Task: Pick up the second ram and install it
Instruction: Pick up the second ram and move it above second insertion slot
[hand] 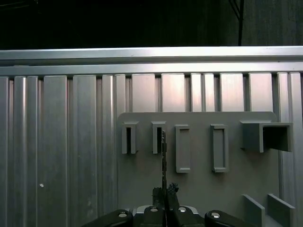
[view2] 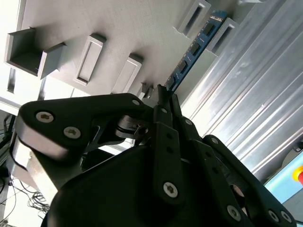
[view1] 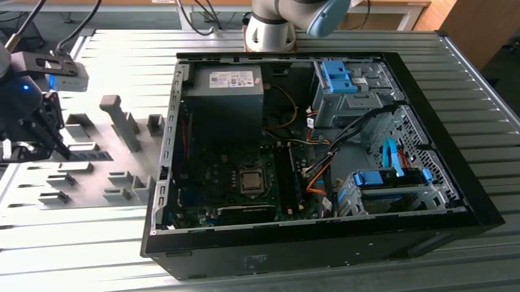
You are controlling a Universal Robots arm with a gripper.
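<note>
Task stage: pick-up under way, installation not yet begun. The gripper [view2: 160, 94] stands over the grey fixture plate [view2: 142, 28] that lies on the ribbed aluminium table [hand: 57, 142], well apart from the open computer case [view1: 455, 201].

In both wrist views its fingertips are drawn together on the near end of the second ram [view2: 194, 47], with the thin board running straight out between them, so the grip appears closed on the stick. The stick reaches away from the gripper, and its far end lies between two of the plate's raised holders [hand: 129, 139]. Whether it has been raised off the plate at all cannot be told.

In the exterior view the gripper [view1: 45, 149] hangs at the plate's edge, the stick [view1: 87, 154] stretches from its tips toward the case, and the motherboard [view1: 219, 176] lies far off beyond it. What remains, as judged here: lifting the stick clear, carrying it to the case, and seating it in a memory slot. The state of those slots cannot be made out.

Appearance of the stick: a long, narrow, flat blue board carrying a row of dark rectangular chips along its face, as the second wrist view shows. In the first wrist view it is seen edge-on [hand: 163, 151], as a thin dark line rising from the fingertips, which suggests that it stands on its long edge.
</note>
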